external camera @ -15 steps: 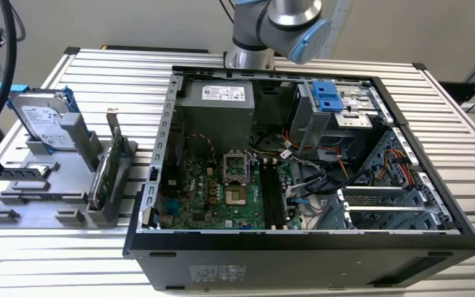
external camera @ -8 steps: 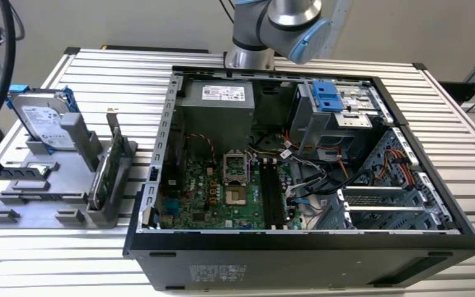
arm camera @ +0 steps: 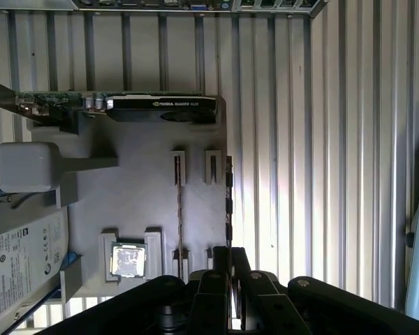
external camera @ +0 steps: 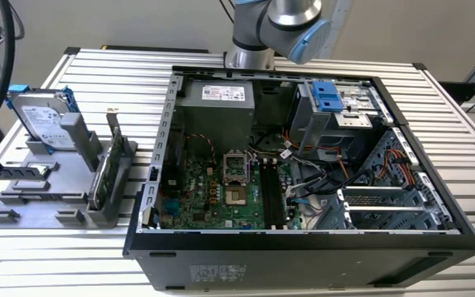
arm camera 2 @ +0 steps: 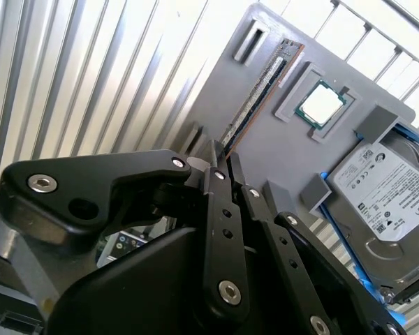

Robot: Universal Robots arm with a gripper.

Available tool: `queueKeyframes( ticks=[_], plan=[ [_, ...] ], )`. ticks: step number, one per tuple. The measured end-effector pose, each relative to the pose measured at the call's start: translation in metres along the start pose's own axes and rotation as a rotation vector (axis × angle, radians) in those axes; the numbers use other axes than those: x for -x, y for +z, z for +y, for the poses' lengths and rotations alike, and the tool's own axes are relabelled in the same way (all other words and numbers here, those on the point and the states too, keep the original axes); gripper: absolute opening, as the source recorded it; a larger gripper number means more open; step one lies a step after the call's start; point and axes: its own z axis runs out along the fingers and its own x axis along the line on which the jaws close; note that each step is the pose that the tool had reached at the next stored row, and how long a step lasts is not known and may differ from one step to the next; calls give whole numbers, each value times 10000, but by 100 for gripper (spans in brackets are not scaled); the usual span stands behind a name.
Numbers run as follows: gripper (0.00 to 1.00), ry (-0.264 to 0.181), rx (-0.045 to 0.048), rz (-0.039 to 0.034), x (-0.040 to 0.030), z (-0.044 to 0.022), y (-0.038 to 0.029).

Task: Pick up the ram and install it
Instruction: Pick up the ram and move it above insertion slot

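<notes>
Second wrist view: gripper jaws pressed together near ram; hard drive bears label.

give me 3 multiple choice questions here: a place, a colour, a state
1. Where is the long thin dark ram stick? A in a person's hand B on edge in the grey plastic tray C on the floor
2. The silver boxy hard drive's rails are: A red B blue C yellow
3. The black metal computer case is: A closed B open C upside down
Answers: 1 B, it stands in a tray slot; 2 B, blue strips flank it; 3 B, the green motherboard shows.
</notes>
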Motion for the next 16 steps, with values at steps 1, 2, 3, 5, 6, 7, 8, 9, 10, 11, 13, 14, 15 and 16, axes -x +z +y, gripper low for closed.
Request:
queueKeyframes(
  ticks=[1,2,3,5,6,7,8,9,10,11,13,14,15,16],
  plan=[
    [0,1,-3,-3,0,5,-2],
    [0,1,-1,-1,0,13,-1],
    [0,0,0,-1,-1,22,0],
    [0,0,-2,-1,-2,45,0],
    [0,0,0,0,-2,58,1],
    [0,-1,0,-1,-2,71,1],
    [0,0,-1,0,-3,82,1],
    [0,-1,0,0,-3,94,2],
    [0,-1,1,0,-4,105,2],
    [0,-1,0,0,-4,116,2],
    [0,-1,0,0,-5,135,2],
    [0,-1,1,1,-5,144,3],
    [0,-1,0,1,-6,148,3],
    [0,0,-1,0,-5,148,2]
  ],
)
